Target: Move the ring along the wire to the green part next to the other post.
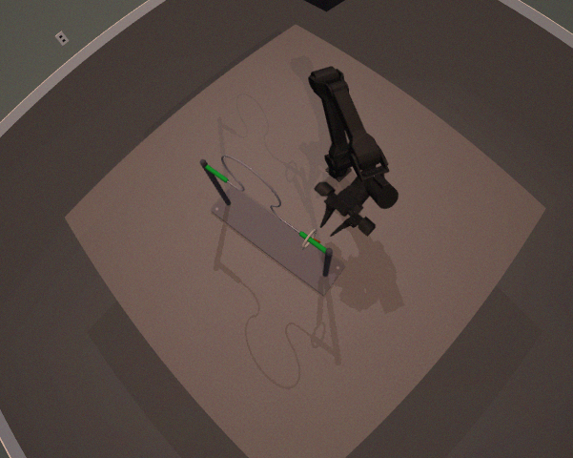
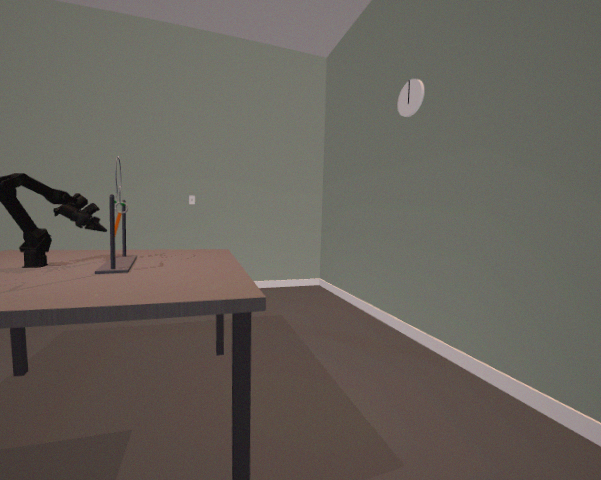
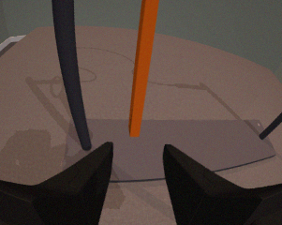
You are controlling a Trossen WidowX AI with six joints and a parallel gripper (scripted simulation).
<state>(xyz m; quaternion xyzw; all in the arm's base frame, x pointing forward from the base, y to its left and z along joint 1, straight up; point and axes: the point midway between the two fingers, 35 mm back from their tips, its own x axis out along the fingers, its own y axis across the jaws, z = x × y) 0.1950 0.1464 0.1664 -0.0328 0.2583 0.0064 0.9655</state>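
Observation:
The pale ring (image 1: 308, 238) (image 2: 122, 207) hangs on the green part of the wire (image 1: 307, 235) next to the near post (image 1: 327, 260) (image 3: 68, 44). Its orange handle (image 1: 317, 240) (image 2: 116, 223) (image 3: 143, 56) hangs down, free of the fingers. My gripper (image 1: 328, 229) (image 2: 101, 228) (image 3: 139, 149) is open and empty, a short way back from the handle; the handle's lower end shows beyond the gap between the fingertips in the wrist view. The thin grey wire (image 1: 256, 177) (image 2: 118, 173) curves up to the other green part (image 1: 216, 173) at the far post (image 1: 217, 184).
The posts stand on a grey base plate (image 1: 272, 231) (image 2: 115, 265) (image 3: 197, 144) on the brown table (image 1: 153, 296) (image 2: 186, 279). The arm's base (image 2: 34, 253) stands on the table behind the wire stand. The far post's foot (image 3: 274, 124) shows at the right of the wrist view.

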